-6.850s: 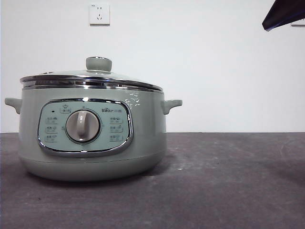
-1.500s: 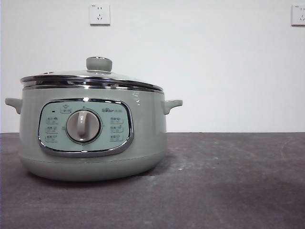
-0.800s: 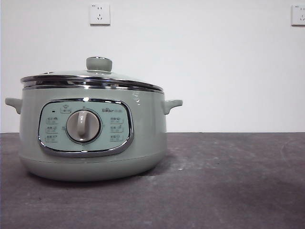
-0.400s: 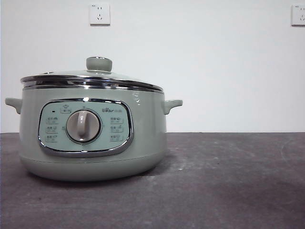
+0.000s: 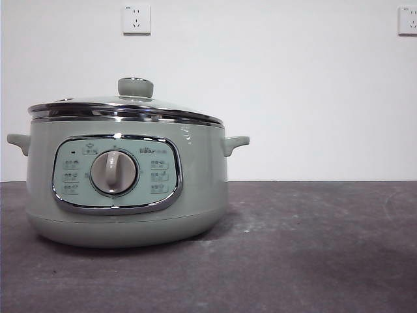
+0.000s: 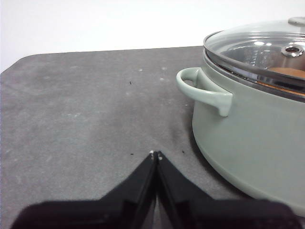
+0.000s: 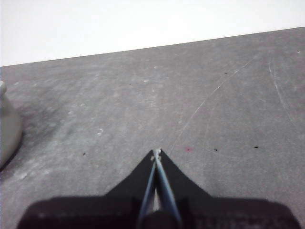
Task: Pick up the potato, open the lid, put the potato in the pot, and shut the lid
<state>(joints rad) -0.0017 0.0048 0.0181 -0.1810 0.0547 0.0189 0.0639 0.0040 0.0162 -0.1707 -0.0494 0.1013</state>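
Observation:
The sage-green pot (image 5: 124, 182) stands on the dark table with the glass lid (image 5: 124, 107) seated on its rim, green knob (image 5: 135, 87) on top. In the left wrist view, an orange-brown potato (image 6: 288, 74) shows through the lid (image 6: 257, 47), inside the pot (image 6: 252, 129). My left gripper (image 6: 155, 154) hovers shut and empty over the table, beside the pot's side handle (image 6: 202, 90). Over bare table, away from the pot (image 7: 7, 129), my right gripper (image 7: 156, 152) is shut and holds nothing. Neither arm shows in the front view.
Two wall sockets (image 5: 135, 19) (image 5: 407, 19) sit on the white wall behind. The grey tabletop (image 5: 313, 248) stretches to the right of the pot, with a small red speck (image 7: 188, 149) near my right gripper.
A dark arm tip at the top right corner of the front view 7.4 s ago has left the picture. Nothing has moved over the last second.

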